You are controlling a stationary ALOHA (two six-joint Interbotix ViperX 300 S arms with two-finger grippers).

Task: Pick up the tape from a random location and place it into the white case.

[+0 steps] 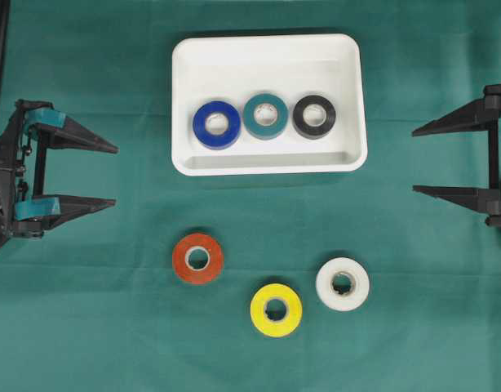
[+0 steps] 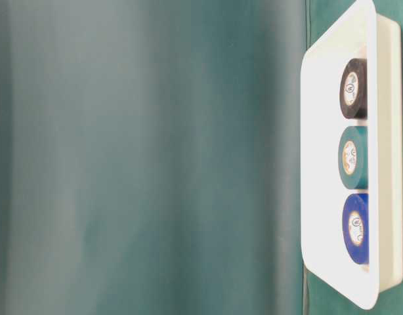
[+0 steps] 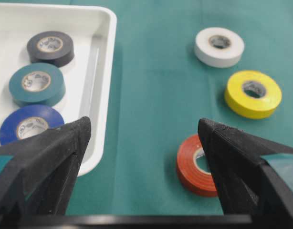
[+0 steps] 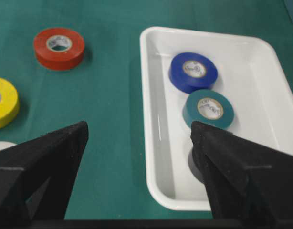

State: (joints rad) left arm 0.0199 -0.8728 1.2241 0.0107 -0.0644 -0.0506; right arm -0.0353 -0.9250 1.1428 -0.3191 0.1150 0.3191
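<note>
Overhead, the white case (image 1: 269,163) sits at twelve o'clock holding three rolls; the red tape (image 1: 197,258), yellow tape (image 1: 276,309) and white tape (image 1: 342,284) lie on the tabletop (image 1: 112,327) toward six. In the wrist views the left claw (image 3: 144,138) and right claw (image 4: 139,143) both gape wide, empty. A fresh pick seems due: the left claw likely must descend over the red tape just ahead.

The overhead view looks straight down on the green cloth (image 1: 95,327) from afar. The table-level view, turned sideways, sits close beside the white case (image 2: 319,164). The 2 wrist views look low and forward from opposite sides, both sharing the case and the red tape roll (image 3: 194,167).
</note>
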